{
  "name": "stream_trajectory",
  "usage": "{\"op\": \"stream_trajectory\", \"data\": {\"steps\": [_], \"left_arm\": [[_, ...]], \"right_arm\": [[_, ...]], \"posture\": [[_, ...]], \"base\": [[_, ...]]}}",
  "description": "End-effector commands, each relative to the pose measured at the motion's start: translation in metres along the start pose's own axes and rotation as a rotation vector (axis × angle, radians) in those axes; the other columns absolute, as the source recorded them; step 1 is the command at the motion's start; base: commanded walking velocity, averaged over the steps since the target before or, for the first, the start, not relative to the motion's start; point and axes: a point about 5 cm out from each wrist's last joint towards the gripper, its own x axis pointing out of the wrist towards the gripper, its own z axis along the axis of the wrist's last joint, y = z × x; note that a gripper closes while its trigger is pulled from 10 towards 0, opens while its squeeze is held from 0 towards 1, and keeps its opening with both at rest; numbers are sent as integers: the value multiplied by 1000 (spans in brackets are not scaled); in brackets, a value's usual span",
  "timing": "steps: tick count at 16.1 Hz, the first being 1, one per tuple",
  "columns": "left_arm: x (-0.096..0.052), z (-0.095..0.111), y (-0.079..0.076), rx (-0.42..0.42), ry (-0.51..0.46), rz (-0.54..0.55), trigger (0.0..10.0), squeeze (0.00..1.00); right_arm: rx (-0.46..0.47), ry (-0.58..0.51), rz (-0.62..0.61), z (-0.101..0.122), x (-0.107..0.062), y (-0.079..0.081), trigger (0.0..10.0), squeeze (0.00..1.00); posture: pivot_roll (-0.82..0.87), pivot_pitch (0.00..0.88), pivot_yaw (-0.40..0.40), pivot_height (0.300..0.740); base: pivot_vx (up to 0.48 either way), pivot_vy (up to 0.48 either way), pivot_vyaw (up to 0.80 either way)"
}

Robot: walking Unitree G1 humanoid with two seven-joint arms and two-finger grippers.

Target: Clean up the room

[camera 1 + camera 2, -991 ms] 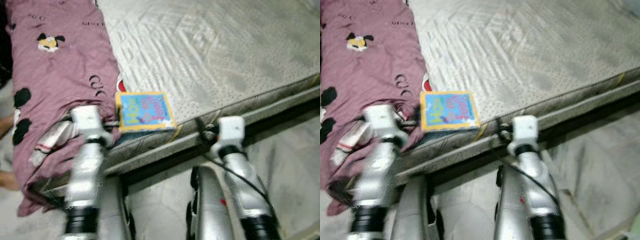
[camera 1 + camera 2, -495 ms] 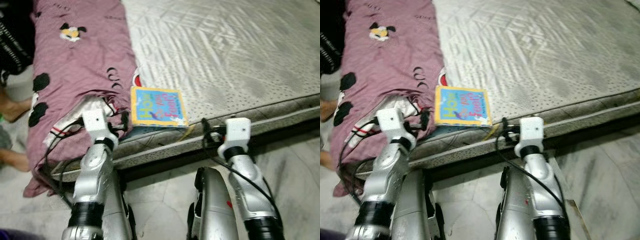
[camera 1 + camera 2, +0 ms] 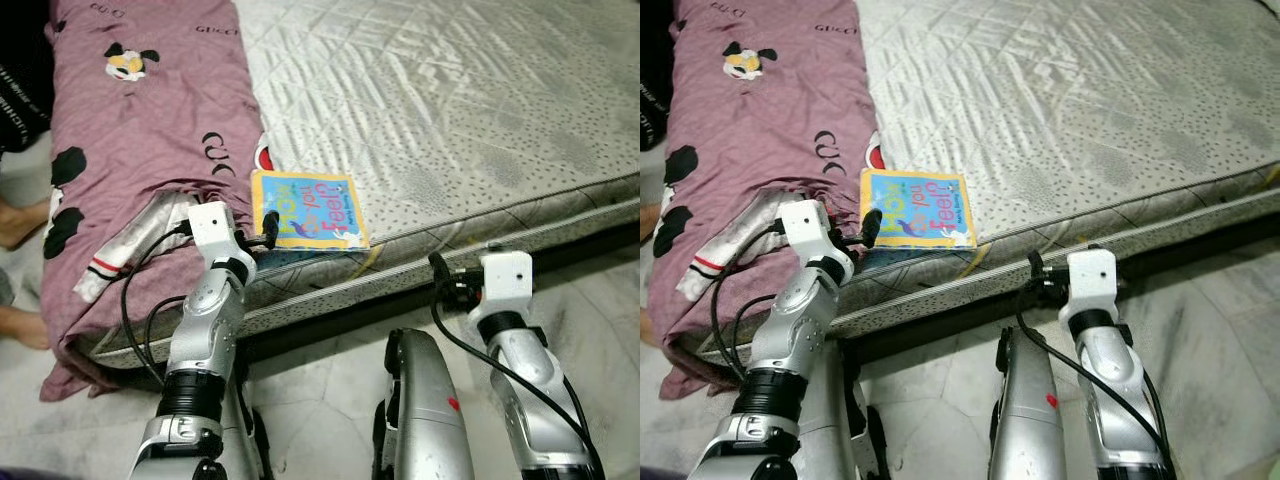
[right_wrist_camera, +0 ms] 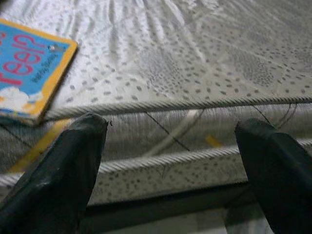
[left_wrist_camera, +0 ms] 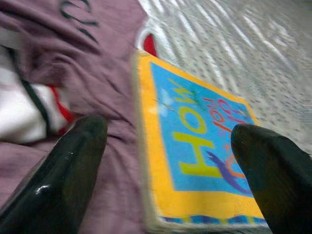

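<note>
The left hand (image 5: pixel 161 161), fingers spread open, is straddling the children's book's (image 3: pixel 308 209) near edge on the mattress (image 3: pixel 450 110), likely to grasp it; the right hand (image 4: pixel 170 165) is hanging open.

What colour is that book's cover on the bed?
The book has a blue cover with a yellow border, clearest in the left wrist view.

Both arms are brushed silver tubes with black ribbed collars near the elbows, each ending in a white boxy wrist block. A thin black cable loops from each wrist block back along its arm, and a small red mark sits on the silver body shell between the arms. The left gripper (image 5: pixel 165 161) and the right gripper (image 4: pixel 170 161) each carry two glossy black, rounded, tapering fingers (image 5: pixel 73 165).
</note>
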Motion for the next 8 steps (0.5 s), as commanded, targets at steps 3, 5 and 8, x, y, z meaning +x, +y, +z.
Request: {"op": "stream_trajectory", "data": {"steps": [3, 5, 8], "left_arm": [[4, -21, -3, -43, 139, -29, 10000, 0], [5, -25, -5, -72, 157, -38, 10000, 0], [6, -28, -3, -97, 161, -32, 10000, 0]], "right_arm": [[-15, -10, 9, 6, -2, 0, 10000, 0], [-24, -15, 17, 7, -2, 0, 10000, 0], [-31, -12, 12, 8, -2, -3, 10000, 0]], "posture": [[-146, 217, 15, 543], [-157, 214, 11, 543], [-170, 214, 7, 543]], "base": [[0, 0, 0], [0, 0, 0], [0, 0, 0]]}}
